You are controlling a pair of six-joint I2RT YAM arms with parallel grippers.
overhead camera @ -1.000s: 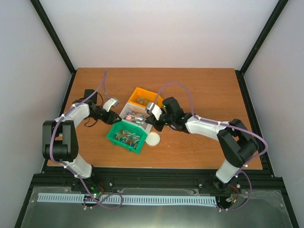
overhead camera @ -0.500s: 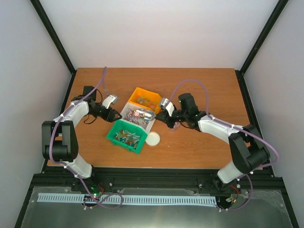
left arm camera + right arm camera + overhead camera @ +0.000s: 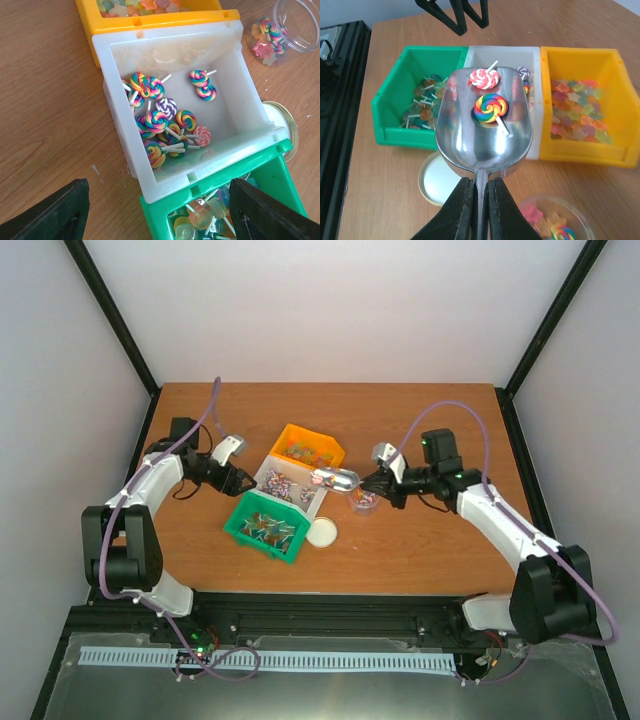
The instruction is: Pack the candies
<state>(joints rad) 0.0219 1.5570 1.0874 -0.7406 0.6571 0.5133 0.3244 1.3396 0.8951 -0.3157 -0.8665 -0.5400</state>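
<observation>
My right gripper [image 3: 479, 210] [image 3: 385, 483] is shut on the handle of a silver scoop [image 3: 485, 135] [image 3: 338, 478]. The scoop holds two swirl lollipops [image 3: 491, 107] and hangs level above the table, just left of a clear jar [image 3: 363, 502] [image 3: 555, 220]. The jar holds a few star candies and some lollipops. Tiny star candies [image 3: 575, 110] in red, orange, yellow, pink and white fill the orange bin [image 3: 308, 448]. The white bin [image 3: 115, 100] holds several swirl lollipops [image 3: 157, 120]. My left gripper [image 3: 157, 220] [image 3: 240, 483] is open and empty at the white bin's left side.
A green bin [image 3: 266, 526] [image 3: 270, 170] of jelly lollipops touches the white bin's near side. The jar's round lid [image 3: 322, 532] [image 3: 437, 180] lies flat beside the green bin. The three bins stand in a tight row mid-table.
My right arm has drawn the scoop right and up, out of the white bin, with two lollipops in it, to beside the jar. The left gripper has barely moved.
</observation>
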